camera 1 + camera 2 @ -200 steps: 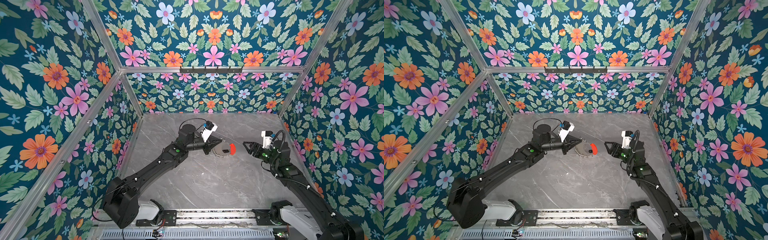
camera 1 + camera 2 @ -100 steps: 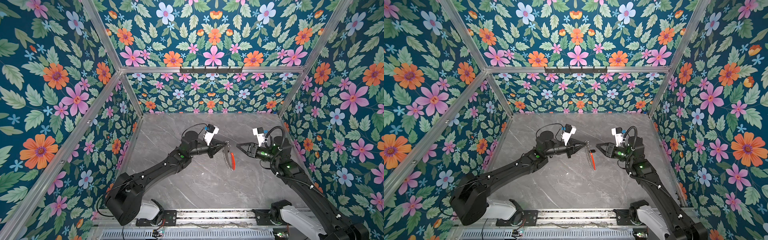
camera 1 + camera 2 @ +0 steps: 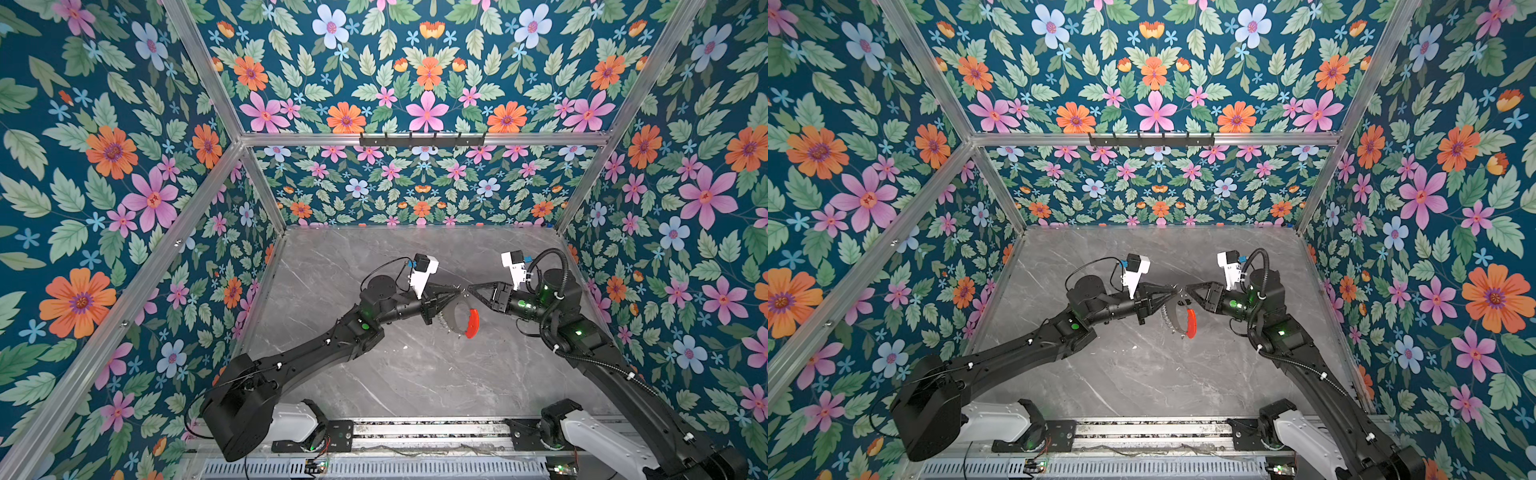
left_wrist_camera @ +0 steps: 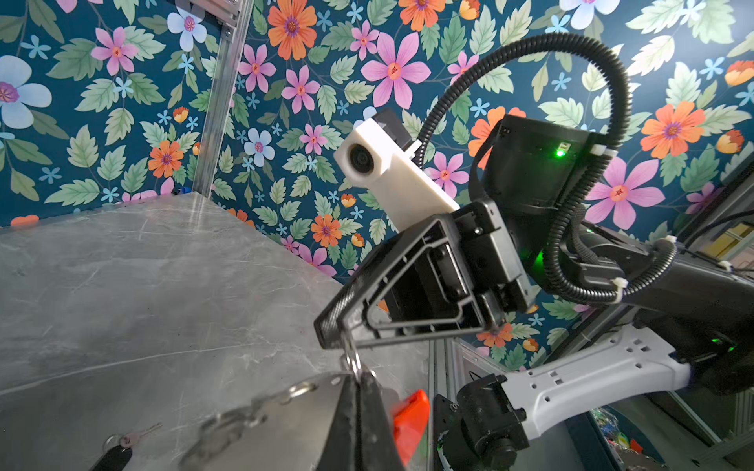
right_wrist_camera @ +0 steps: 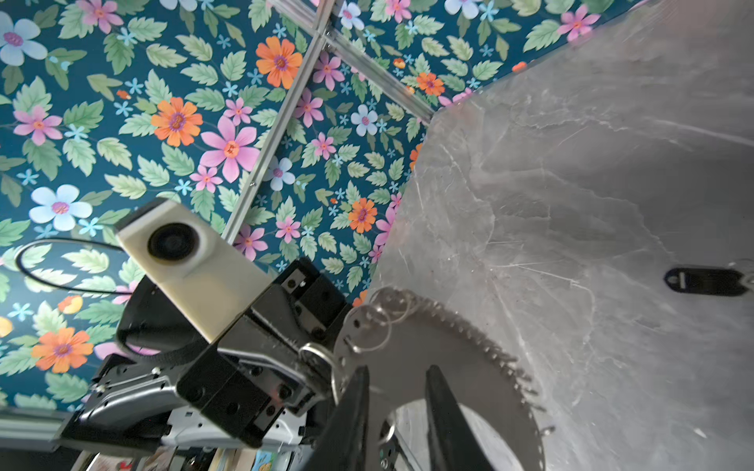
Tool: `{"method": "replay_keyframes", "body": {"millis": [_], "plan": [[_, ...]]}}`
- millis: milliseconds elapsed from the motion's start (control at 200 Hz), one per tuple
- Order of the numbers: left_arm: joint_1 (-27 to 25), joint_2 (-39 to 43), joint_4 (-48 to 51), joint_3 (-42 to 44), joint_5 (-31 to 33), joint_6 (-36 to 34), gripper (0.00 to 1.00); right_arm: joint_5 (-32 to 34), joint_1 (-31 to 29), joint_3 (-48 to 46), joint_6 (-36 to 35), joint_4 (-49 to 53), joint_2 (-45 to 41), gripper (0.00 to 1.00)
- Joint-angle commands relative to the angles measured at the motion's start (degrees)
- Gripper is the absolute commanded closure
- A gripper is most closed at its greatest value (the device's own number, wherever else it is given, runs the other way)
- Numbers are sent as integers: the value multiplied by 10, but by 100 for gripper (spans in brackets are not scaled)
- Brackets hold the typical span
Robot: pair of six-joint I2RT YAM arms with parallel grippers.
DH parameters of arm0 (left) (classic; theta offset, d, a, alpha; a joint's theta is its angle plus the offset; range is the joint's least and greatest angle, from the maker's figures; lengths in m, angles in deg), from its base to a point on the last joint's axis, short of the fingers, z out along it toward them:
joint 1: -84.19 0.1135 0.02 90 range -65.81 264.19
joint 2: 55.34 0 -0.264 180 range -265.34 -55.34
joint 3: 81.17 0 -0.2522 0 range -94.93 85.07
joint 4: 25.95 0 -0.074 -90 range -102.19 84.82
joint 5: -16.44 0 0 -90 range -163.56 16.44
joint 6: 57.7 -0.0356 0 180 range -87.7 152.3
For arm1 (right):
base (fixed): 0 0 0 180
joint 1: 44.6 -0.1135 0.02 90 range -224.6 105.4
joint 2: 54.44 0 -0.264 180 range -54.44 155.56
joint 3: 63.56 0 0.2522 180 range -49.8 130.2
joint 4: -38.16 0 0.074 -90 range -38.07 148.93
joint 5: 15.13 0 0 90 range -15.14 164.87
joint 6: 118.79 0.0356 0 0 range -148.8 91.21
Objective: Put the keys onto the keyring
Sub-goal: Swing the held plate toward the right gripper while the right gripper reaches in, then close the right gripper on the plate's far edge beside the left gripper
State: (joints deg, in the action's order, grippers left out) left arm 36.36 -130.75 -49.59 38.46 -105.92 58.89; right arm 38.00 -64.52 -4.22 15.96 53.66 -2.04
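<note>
Red plastic on one curved stretch marks the keyring (image 3: 472, 323), which hangs clear of the table (image 3: 407, 374) from my left gripper (image 3: 456, 295), clamped tight on its upper edge, while the keys (image 5: 708, 281), one black fob, lie down on the marble in neither gripper. My right gripper (image 3: 471, 289) sits at a small silver ring (image 4: 351, 361) on top of the loop, jaws drawn close, though I cannot tell whether they have bite. I judge we are presenting the loop; next, one arm must fetch the fob.

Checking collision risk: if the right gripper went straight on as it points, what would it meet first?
Likely the keyring, its top right at the fingers; just beyond, the left gripper holding it. Depth unclear.
</note>
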Motion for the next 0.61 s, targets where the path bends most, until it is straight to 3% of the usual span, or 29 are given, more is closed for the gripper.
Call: {"method": "replay_keyframes", "body": {"millis": [0,335,601], "plan": [[-1,18,-48,10,21,2,100,49,-1,19,-8,61,-5,74],[2,51,68,-32,15,-62,100,-3,0,139,-61,64,76,70],[18,-21,120,-108,14,-94,100,-32,-1,215,-127,79,130,70]]}}
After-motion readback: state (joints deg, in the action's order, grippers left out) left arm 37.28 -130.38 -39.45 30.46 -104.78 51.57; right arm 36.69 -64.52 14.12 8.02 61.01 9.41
